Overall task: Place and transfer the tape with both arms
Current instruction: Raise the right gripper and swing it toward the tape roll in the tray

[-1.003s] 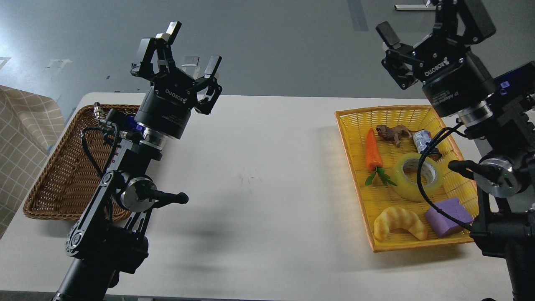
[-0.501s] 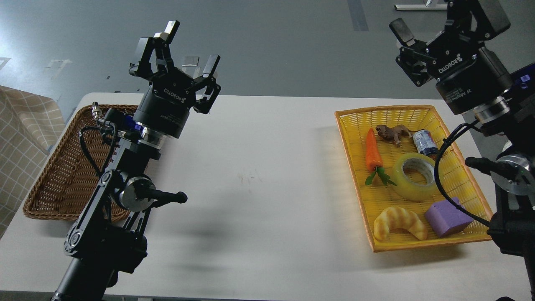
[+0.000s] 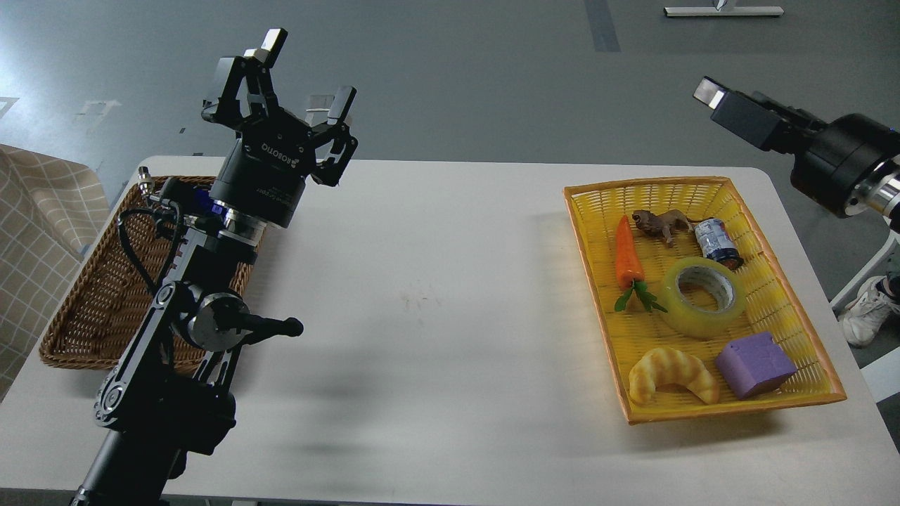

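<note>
The tape (image 3: 702, 296), a translucent yellowish roll with a pale core, lies flat in the yellow basket (image 3: 589, 260) at your right, between the toy carrot (image 3: 627, 257) and the purple block (image 3: 755, 365), with the croissant (image 3: 672, 374) in front of it. Your left pincer (image 3: 299, 74) stands raised above the wicker basket (image 3: 84, 295), fingers spread wide, holding nothing. Your right pincer (image 3: 738, 112) is seen side-on beyond the worktop (image 3: 436, 295); you cannot tell how far it is parted.
</note>
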You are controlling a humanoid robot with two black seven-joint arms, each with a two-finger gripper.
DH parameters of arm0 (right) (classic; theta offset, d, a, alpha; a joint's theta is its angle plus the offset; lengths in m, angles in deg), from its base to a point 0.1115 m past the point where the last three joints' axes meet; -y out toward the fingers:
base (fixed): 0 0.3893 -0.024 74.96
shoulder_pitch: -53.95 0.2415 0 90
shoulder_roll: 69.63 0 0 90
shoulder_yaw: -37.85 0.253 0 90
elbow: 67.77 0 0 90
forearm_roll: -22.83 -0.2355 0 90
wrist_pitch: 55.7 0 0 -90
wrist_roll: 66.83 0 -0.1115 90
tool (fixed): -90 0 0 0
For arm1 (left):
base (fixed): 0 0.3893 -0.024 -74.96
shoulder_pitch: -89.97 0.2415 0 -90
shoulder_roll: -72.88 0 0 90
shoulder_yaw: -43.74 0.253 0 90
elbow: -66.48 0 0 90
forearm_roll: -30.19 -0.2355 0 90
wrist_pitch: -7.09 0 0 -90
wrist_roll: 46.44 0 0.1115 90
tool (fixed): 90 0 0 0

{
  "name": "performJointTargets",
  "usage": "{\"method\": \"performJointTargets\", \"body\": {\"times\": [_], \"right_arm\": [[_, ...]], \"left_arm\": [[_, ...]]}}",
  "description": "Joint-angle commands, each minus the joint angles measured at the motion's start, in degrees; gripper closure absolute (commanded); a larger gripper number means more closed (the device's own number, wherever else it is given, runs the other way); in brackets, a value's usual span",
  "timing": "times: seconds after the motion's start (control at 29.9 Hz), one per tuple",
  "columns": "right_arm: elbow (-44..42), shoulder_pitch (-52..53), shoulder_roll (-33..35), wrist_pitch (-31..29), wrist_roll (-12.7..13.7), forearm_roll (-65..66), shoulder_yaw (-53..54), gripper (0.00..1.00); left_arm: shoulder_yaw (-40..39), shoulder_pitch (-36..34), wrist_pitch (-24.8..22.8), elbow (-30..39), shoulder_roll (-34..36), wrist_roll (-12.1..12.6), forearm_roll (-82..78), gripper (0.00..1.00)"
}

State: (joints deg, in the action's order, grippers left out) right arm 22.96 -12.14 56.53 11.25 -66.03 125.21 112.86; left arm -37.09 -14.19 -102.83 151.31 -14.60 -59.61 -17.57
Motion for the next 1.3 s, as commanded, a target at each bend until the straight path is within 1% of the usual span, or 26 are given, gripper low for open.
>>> {"method": "performJointTargets", "body": {"times": [0.0, 0.07, 0.13, 0.17, 0.2, 0.27, 0.43, 0.47, 0.53, 0.57, 0.6, 0.7, 0.87, 0.9, 0.97, 1.1, 1.27], "right_arm": [[-2.8, -1.1, 0.5, 0.6, -0.6, 4.1, -0.1, 0.01], [-5.3, -1.4, 0.5, 1.5, -1.7, 8.3, -0.2, 0.01], [-7.1, -2.4, -0.1, 2.8, -2.1, 10.7, -0.3, 0.01], [-8.8, -3.0, -0.2, 3.3, -2.2, 10.7, -0.5, 0.01], [-8.8, -3.0, -0.2, 3.3, -2.2, 10.7, -0.5, 0.01], [-12.8, -4.0, -0.4, 3.5, -2.4, 10.5, -0.5, 0.00], [-13.5, -7.9, -0.1, 3.4, -4.7, 10.5, -1.3, 0.00], [-13.4, -8.6, 0.0, 3.3, -5.4, 10.5, -1.5, 0.00], [-13.8, -10.9, 0.8, 3.1, -9.1, 11.1, -3.7, 0.00], [-13.8, -11.3, 1.2, 3.1, -9.9, 11.2, -4.4, 0.00], [-13.7, -11.6, 2.4, 3.2, -11.4, 11.2, -5.7, 0.00], [-13.8, -11.7, 4.6, 3.7, -12.7, 11.3, -8.1, 0.00], [-15.8, -11.4, 4.9, 6.4, -14.3, 13.8, -9.1, 0.01], [-17.1, -11.2, 4.5, 7.6, -15.2, 15.8, -9.8, 0.01], [-19.0, -10.7, 4.4, 8.9, -15.7, 16.9, -10.8, 0.01], [-20.8, -10.3, 3.9, 10.5, -15.7, 17.1, -12.0, 0.00], [-26.3, -6.8, 2.0, 11.7, -15.8, 17.1, -12.8, 0.01]], "left_arm": [[-0.5, 0.2, 0.1, 0.0, 0.0, 0.0, 0.0, 0.02], [-0.6, 0.3, 0.1, 0.0, 0.1, -0.1, 0.0, 0.02], [-0.7, 0.3, 0.1, 0.0, 0.1, 0.0, 0.0, 0.02], [-0.7, 0.2, 0.1, 0.0, 0.2, 0.0, 0.0, 0.02], [-0.7, 0.2, 0.1, 0.0, 0.2, 0.0, 0.0, 0.02], [-0.7, 0.2, 0.1, 0.0, 0.4, 0.0, 0.0, 0.02], [-0.6, 0.2, 0.1, 0.0, 0.4, 0.0, 0.1, 0.02], [-0.6, 0.2, 0.1, 0.0, 0.3, 0.0, 0.1, 0.02], [-0.6, 0.2, 0.2, 0.0, 0.1, 0.0, 0.0, 0.02], [-0.6, 0.2, 0.2, 0.0, 0.0, 0.0, 0.0, 0.02], [-0.6, 0.2, 0.2, 0.0, 0.0, 0.0, 0.0, 0.02], [-0.6, 0.2, 0.3, 0.1, -0.2, 0.0, 0.0, 0.02], [-0.6, 0.2, 0.3, 0.1, -0.1, 0.0, 0.0, 0.02], [-0.6, 0.2, 0.3, 0.1, -0.1, 0.0, 0.0, 0.02], [-0.6, 0.2, 0.3, 0.3, -0.1, 0.0, 0.0, 0.02], [-0.6, 0.2, 0.4, 0.3, -0.1, 0.0, 0.0, 0.02], [-0.6, 0.3, 1.2, 0.4, -0.3, 0.2, 0.0, 0.02]]}}
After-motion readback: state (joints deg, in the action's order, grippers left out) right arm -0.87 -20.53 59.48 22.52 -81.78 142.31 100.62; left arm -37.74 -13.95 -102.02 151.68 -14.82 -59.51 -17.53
